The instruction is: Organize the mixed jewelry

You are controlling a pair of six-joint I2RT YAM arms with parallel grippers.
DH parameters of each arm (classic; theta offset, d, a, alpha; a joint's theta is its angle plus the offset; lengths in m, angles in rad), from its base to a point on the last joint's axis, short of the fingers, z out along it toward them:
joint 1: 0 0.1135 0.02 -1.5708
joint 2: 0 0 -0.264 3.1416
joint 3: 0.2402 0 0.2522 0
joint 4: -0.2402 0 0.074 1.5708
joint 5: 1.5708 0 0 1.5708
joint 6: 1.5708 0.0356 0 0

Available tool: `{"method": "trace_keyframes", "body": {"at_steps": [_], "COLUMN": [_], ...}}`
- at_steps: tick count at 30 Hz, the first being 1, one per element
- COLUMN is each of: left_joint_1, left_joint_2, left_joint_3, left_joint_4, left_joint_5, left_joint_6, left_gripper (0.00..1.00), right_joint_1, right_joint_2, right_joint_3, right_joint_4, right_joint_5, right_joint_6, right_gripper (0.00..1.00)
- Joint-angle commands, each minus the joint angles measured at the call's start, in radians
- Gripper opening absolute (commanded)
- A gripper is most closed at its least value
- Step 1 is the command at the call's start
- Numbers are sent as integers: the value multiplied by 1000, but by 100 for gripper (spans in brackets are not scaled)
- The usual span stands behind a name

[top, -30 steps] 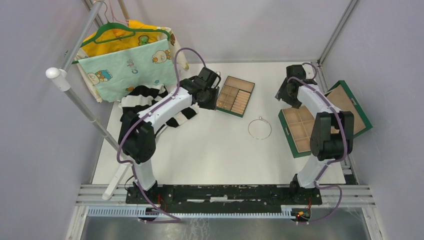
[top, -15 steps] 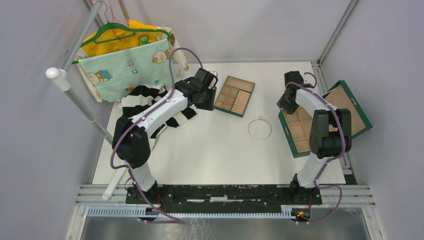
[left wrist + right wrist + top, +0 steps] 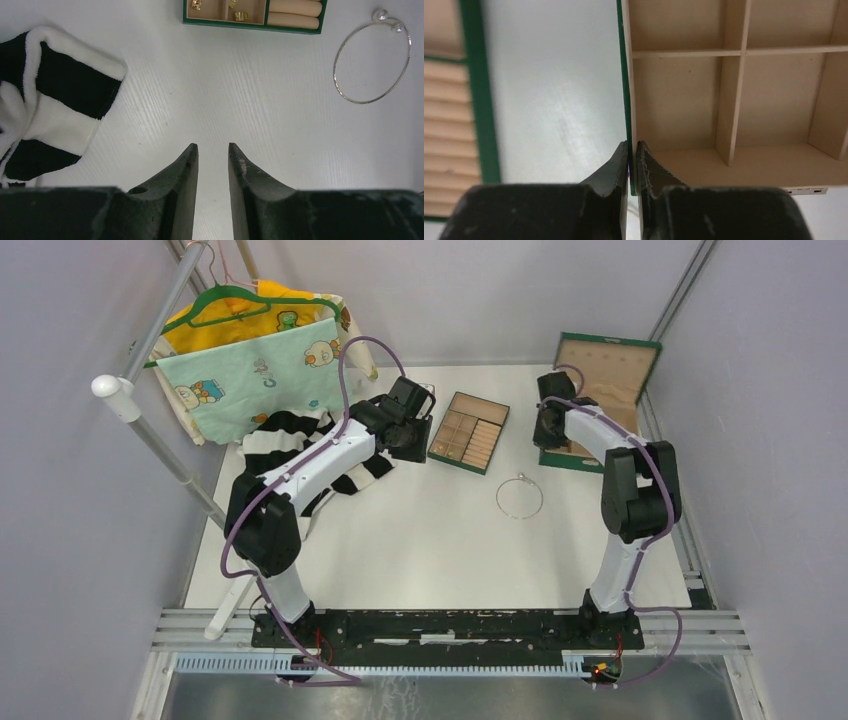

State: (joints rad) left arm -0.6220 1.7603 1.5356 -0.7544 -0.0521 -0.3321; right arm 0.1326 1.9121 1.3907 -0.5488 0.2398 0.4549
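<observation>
A thin silvery wire hoop (image 3: 519,497) with a pearl end lies flat on the white table, and shows at the upper right as the hoop (image 3: 372,62) in the left wrist view. Tiny gold pieces (image 3: 240,15) sit in the small green-rimmed tray (image 3: 490,465). My left gripper (image 3: 413,437) hovers just left of that tray; its fingers (image 3: 189,165) are open with only bare table between them. My right gripper (image 3: 632,145) is shut on the green-rimmed side wall (image 3: 625,75) of the larger tan compartment box (image 3: 610,370), whose lid stands upright at the back right.
A black-and-white striped cloth (image 3: 300,440) lies under my left arm, seen as the cloth (image 3: 50,100) at the left of that wrist view. Printed clothes hang on a rack (image 3: 255,350) at the back left. The small tray's ridged rolls (image 3: 444,135) show left of the box.
My right gripper closed on the box wall and the box is now at the back right instead of the right edge, turned so the lid stands upright. The left arm barely moved.
</observation>
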Motion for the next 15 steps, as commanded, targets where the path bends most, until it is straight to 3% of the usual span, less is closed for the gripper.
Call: {"method": "trace_keyframes", "body": {"at_steps": [1,15], "left_joint_1": [-2,-3], "left_joint_2": [-30,-12], "left_joint_3": [17,16], "left_joint_4": [10,-9], "left_joint_5": [-2,31], "left_joint_6": [-15,-26], "left_gripper": [35,35], "right_joint_1": [120,228], "right_joint_2": [15,-177], "right_joint_3": [36,-265], "right_joint_4": [57,164], "right_joint_5": [-128,-283], "right_joint_6": [-145,-8], "right_gripper": [11,14]}}
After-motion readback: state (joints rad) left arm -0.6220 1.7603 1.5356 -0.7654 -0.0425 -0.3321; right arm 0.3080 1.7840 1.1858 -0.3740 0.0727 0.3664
